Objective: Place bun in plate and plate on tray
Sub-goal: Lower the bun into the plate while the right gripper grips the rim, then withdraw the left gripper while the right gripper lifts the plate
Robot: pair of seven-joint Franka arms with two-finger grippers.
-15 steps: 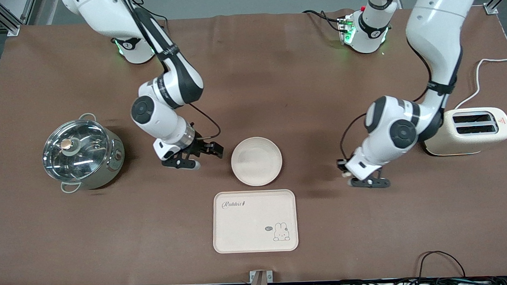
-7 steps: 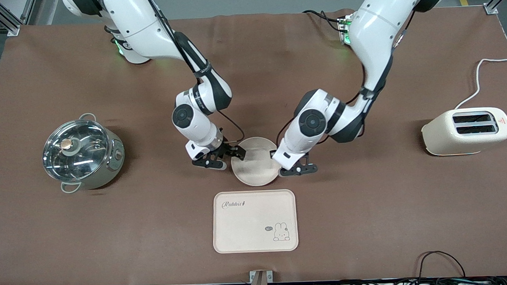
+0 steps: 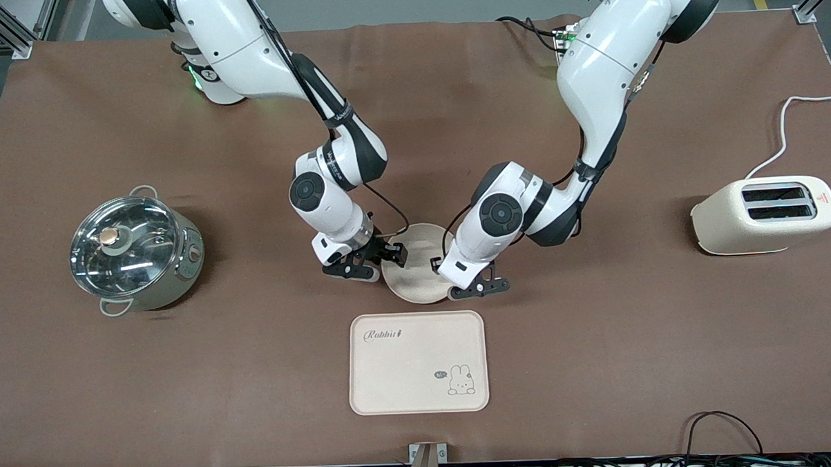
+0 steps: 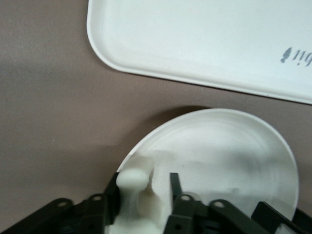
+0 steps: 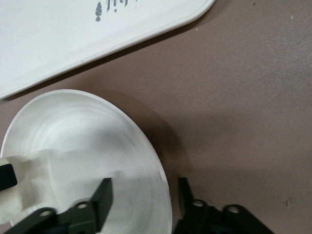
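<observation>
Bun (image 4: pixel 132 181) sits between the fingers of the left pincer (image 4: pixel 144 197), which is opening to let it go and hangs just over the plate (image 3: pixel 420 278), at the edge toward the left arm's end of the counter (image 3: pixel 600 365). In the left wrist view the bun's rounded end pokes out past the fingertips, above the plate's inner slope.

The right pincer (image 3: pixel 373 261) is down at the plate's other edge, toward the right arm's end. Its fingers are parted with nothing gripped: the right wrist view shows one finger (image 5: pixel 102 197) inside the dish and the other outside the raised rim, so the rim runs through the gap. Whether either finger touches the rim cannot be made out. In that view the bun shows as a white lump at the picture's edge.

The plate rests on the counter, just apart from the tray (image 3: pixel 418 363), which lies nearer the front camera with its script and rabbit drawing showing.

A lidded steel pot (image 3: pixel 134 249) stands toward the right arm's end of the counter, and a cream toaster (image 3: pixel 765 215) toward the left arm's end, both well apart from the plate.
</observation>
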